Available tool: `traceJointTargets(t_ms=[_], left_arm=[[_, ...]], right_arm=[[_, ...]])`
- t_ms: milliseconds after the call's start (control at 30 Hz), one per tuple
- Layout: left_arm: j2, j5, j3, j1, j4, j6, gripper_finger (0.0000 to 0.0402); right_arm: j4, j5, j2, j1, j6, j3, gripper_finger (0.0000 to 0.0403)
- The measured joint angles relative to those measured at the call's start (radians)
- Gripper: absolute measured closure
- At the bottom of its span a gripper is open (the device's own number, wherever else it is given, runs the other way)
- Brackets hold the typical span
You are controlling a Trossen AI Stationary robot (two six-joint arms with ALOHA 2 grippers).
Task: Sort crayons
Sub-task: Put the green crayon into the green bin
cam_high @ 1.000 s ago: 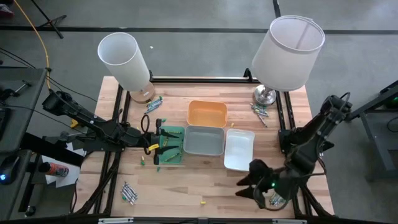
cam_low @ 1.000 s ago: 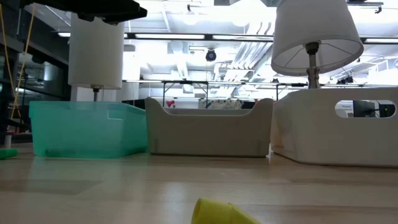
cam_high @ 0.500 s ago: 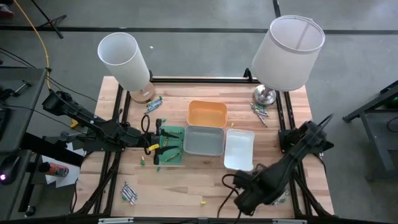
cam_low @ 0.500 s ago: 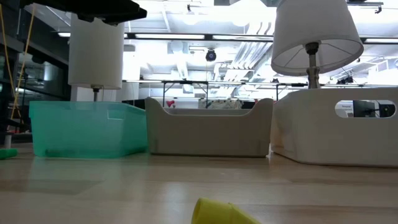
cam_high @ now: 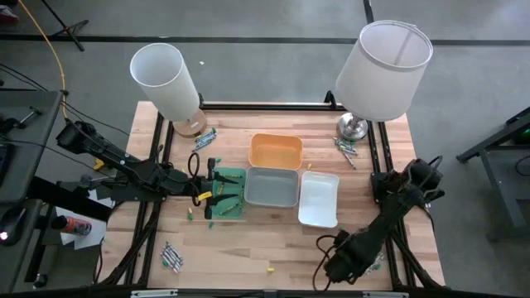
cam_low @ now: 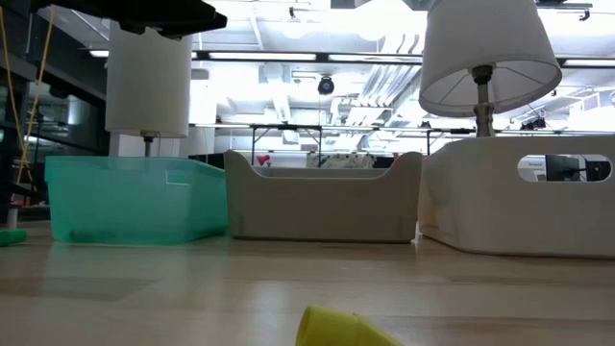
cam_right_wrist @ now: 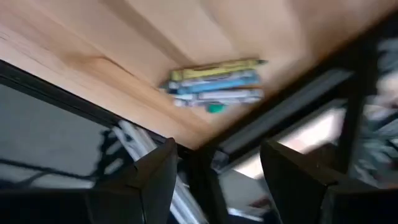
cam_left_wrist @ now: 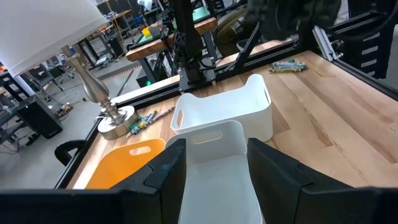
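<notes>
Pale wood table (cam_high: pixel 248 248) carrying four small trays side by side near the middle: green tray (cam_high: pixel 234 205), grey tray (cam_high: pixel 272 187), orange tray (cam_high: pixel 276 151), white tray (cam_high: pixel 319 199). Standing at the far corners and looming over the work: two lamps, the left lamp (cam_high: pixel 166 79) and the right lamp (cam_high: pixel 385 66).

Hanging over the green tray with fingers spread apart: left gripper (cam_high: pixel 212 189), looking across the grey and white trays.

Hovering low by the near right corner, fingers also standing apart and clamping nothing: right gripper (cam_right_wrist: pixel 224 180), pointing at a bundle of crayons (cam_right_wrist: pixel 214 84) lying right at the table's edge, with the dark frame rail (cam_right_wrist: pixel 286 112) running just beyond.

Lying scattered elsewhere: crayons by the left lamp's base (cam_high: pixel 205 138), crayons by the right lamp's base (cam_high: pixel 345 150), another bunch near the front left (cam_high: pixel 172 257), green bits beside the green tray (cam_high: pixel 190 215), and a lone yellow crayon (cam_low: pixel 336 329) at the near edge, sitting well apart from the trays.
</notes>
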Motion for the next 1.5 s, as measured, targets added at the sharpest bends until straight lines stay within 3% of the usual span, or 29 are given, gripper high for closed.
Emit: traceJointTargets(t_ms=[133,267,433,633,1500], left_arm=[[0.0,0.0,0.0,0.0,0.005,0.0,0.0243],[0.0,0.0,0.0,0.0,0.005,0.0,0.0243],[0.0,0.0,0.0,0.0,0.004,0.0,0.0243],[0.0,0.0,0.0,0.0,0.004,-0.001,0.0243],[0.0,0.0,0.0,0.0,0.004,0.0,0.0243]], right_arm=[[0.22,0.048,-0.084,0.024,0.169,-0.181,0.0179],[0.322,0.087,-0.16,0.059,0.363,-0.313,0.0179],[0.45,0.092,-0.219,0.113,0.599,-0.422,0.0179],[0.68,0.181,-0.227,0.153,0.734,-0.534,0.0179],[0.668,0.24,-0.228,0.116,0.707,-0.576,0.0179]])
